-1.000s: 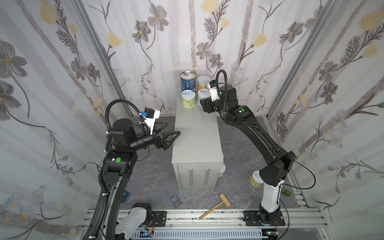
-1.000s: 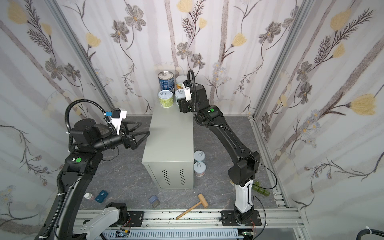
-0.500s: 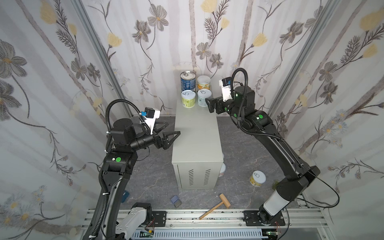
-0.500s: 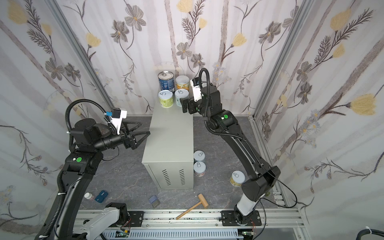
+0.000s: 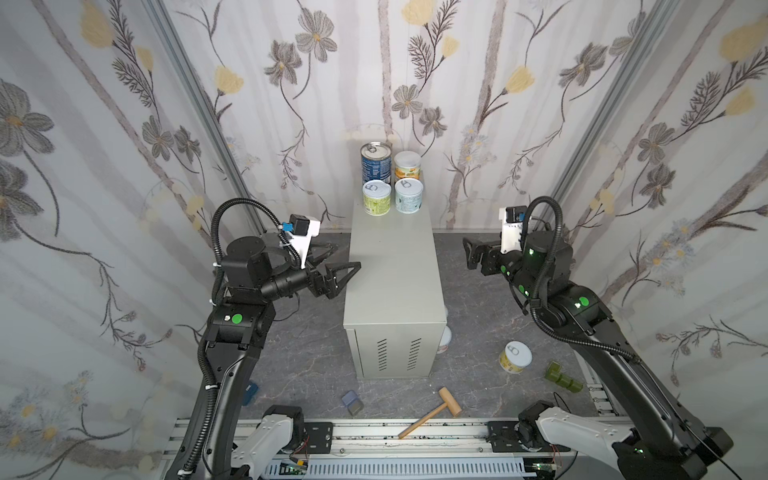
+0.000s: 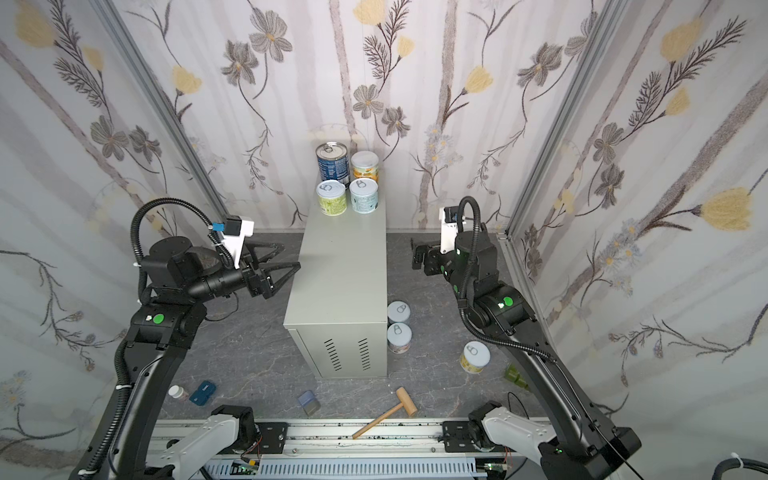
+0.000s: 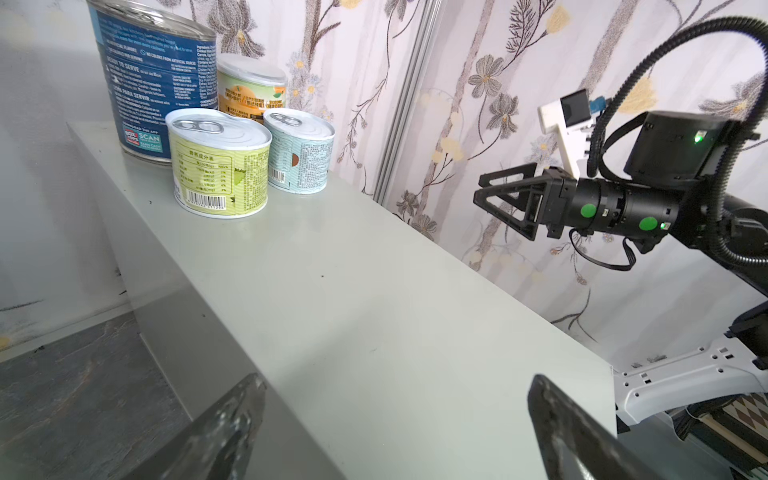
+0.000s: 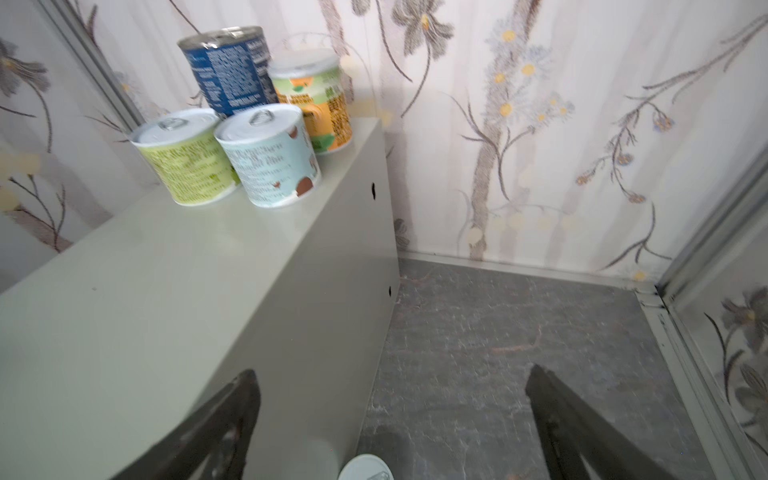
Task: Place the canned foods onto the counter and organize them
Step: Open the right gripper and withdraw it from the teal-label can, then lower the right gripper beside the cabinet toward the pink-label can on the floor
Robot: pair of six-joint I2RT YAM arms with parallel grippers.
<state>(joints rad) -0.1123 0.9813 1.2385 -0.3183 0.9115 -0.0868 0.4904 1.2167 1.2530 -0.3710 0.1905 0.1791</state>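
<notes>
Two floor cans (image 6: 399, 312) (image 6: 399, 337) show plainly only in a top view; both end effectors (image 5: 345, 256) (image 5: 468, 254) gape empty.

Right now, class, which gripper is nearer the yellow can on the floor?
Right. The right gripper hangs on the same side of the counter as the yellow can, higher and farther back; the left gripper is at the counter's opposite edge.

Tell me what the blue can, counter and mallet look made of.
Blue can: likely metal, shiny ringed top with pull tab, printed label.
Counter: probably painted sheet metal, smooth light-grey faces, punched vent slots.
Mallet: apparently bare wood, pale tan, matte.
</notes>
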